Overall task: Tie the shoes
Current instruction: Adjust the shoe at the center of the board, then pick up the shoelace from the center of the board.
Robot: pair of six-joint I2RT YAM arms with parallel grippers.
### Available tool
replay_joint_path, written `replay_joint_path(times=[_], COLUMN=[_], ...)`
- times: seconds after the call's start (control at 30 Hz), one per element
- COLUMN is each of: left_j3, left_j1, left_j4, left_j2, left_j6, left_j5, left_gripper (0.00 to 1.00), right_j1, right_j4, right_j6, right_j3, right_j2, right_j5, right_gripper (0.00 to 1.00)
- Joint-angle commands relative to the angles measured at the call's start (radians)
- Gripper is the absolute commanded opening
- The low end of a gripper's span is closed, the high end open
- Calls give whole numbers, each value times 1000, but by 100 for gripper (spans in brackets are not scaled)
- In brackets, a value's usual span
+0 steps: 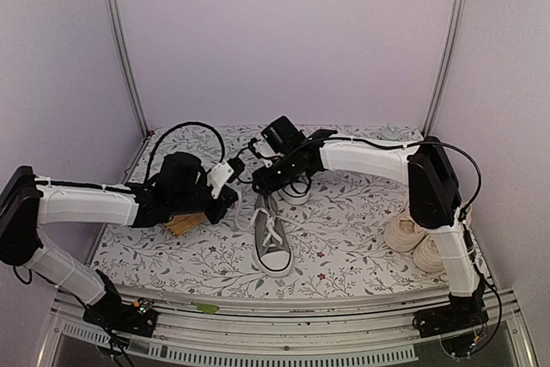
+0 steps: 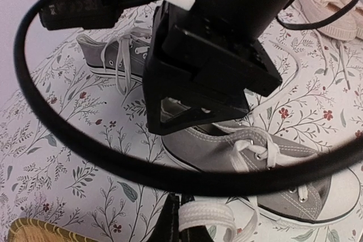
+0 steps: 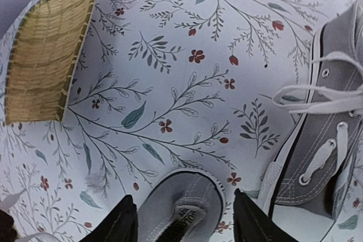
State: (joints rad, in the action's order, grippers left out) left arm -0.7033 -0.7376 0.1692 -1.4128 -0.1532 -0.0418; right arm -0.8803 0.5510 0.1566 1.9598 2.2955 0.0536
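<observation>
**Both grippers crowd the grey pair at mid-bench**

The left gripper [image 2: 188,226] is pinched together on a flat white lace [image 2: 207,215]. The lace seems to run from the near grey canvas sneaker [image 1: 271,242], though the wrist view cuts it off too low to be sure.

The right gripper [image 3: 182,208] has its fingers apart, one on either side of that sneaker's heel opening. I cannot tell whether the tips touch the canvas.

The near sneaker lies at the centre of the floral-cloth bench [image 1: 352,251], with its white toe cap pointing at the near edge. The far grey canvas sneaker [image 2: 113,55] sits just behind it, mostly under the right arm.

The larger cream canvas sneakers [image 1: 411,236] stand side by side close to the right edge, tight against the right arm's lower link.

A flat woven bamboo tray [image 3: 45,55] lies to the left, under the left arm.

Bare cloth shows in three places: between the near sneaker and the cream pair, along the near-left corner, and in a strip along the far side. Plain walls with metal posts close the bench in on the left, right and far sides.
</observation>
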Motion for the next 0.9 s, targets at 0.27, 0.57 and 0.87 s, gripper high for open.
replay_joint_path(times=[0.27,0.57,0.87], left_j3=[-4,-9,21], left_j1=[-5,-9,-15], left_j4=[-42,-51,-80], left_j2=[3,-13,-1], left_j6=[2,27,75], left_j5=[15,7,33], left_gripper=[0,0,0], right_j1=[161,237,244], right_j4=[163,25,-34], right_j6=[303,431,402], right_j3=[-510,-828,-806], right_j2=[-510,-540,-423], right_j5=[-325,-157,-106], right_gripper=[66,68,56])
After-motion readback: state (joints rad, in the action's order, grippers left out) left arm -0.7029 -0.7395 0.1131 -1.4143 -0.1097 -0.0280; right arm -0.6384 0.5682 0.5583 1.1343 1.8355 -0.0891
